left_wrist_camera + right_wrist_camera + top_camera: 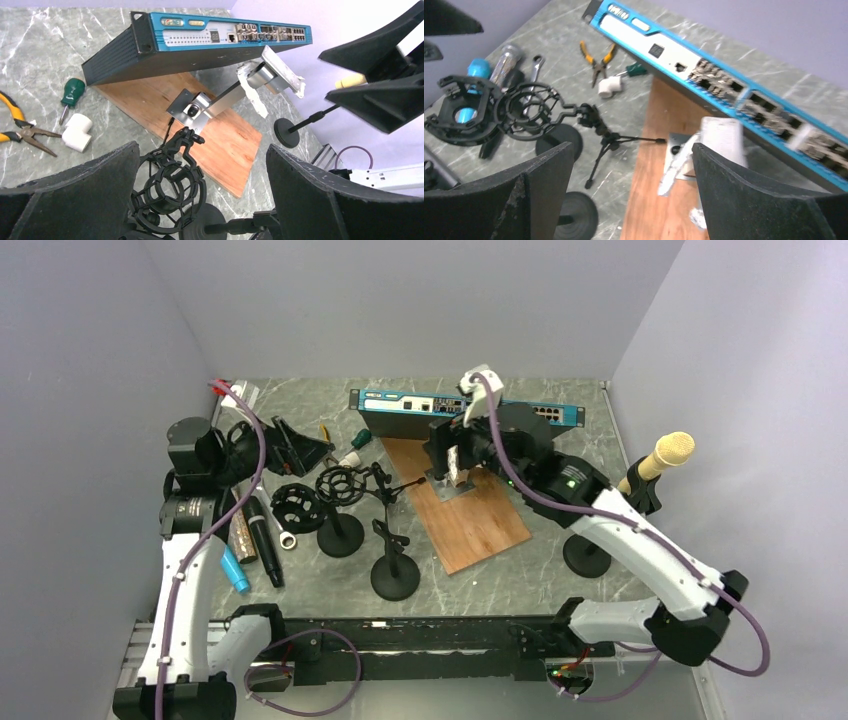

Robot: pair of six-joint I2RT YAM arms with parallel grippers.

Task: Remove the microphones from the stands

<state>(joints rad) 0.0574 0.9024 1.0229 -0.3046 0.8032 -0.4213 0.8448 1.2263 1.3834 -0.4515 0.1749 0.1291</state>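
In the top view, the microphone (668,453) sits in its stand (588,553) at the right edge of the table, with neither arm on it, so you have everything left to do. In the left wrist view, your left gripper (202,160) is spread wide and empty above a shock mount (167,192). In the right wrist view, your right gripper (631,160) is also spread and empty over the wooden board (649,200).

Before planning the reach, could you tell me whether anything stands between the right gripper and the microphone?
No separate object visibly does; only the right arm itself lies between the right gripper and the microphone.
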